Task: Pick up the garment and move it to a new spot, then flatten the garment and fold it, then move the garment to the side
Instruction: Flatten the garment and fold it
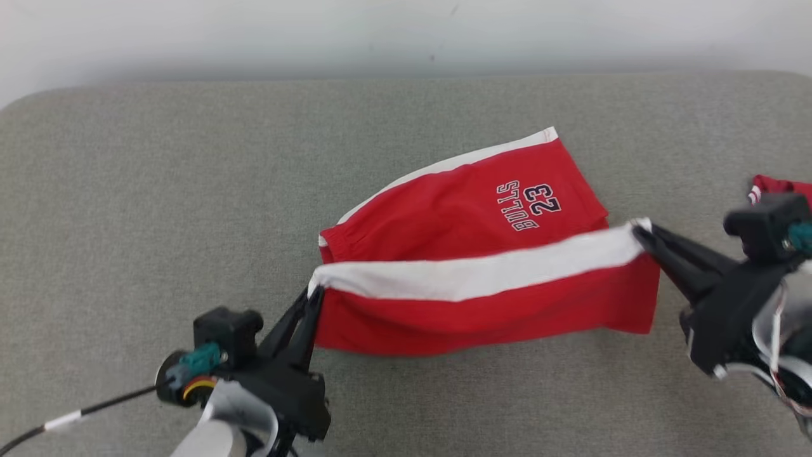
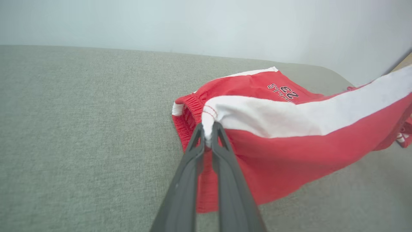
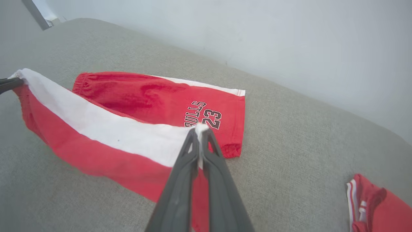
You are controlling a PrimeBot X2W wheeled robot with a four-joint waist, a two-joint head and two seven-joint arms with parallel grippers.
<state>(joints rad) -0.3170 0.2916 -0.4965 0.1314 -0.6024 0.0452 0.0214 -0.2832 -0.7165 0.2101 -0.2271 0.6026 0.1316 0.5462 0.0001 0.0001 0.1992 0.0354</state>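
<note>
Red shorts (image 1: 482, 209) with white side stripes sit near the middle of the grey table (image 1: 158, 190), half lifted off it. The far leg lies flat on the table with its "BULLS 23" print facing up and its hem toward the robot's right. The near leg is raised and drawn out sideways by its white stripe, strung between the two grippers. The left gripper (image 1: 314, 295) has its fingers clamped on the waistband end of that stripe; in the left wrist view the white corner is bunched between the two dark tips. The right gripper (image 1: 637, 230) has its fingers pinched tight on the stripe's hem corner, a bit of white cloth poking out between the tips in the right wrist view. Below the taut stripe the red cloth hangs in a loose sag, and its lower edge seems to brush the table, though the angle leaves that unsure. Well apart to the right, beside the right wrist, a second red piece (image 3: 376, 203) with white trim lies crumpled on the table. A pale wall (image 1: 380, 32) runs behind the far edge.
</note>
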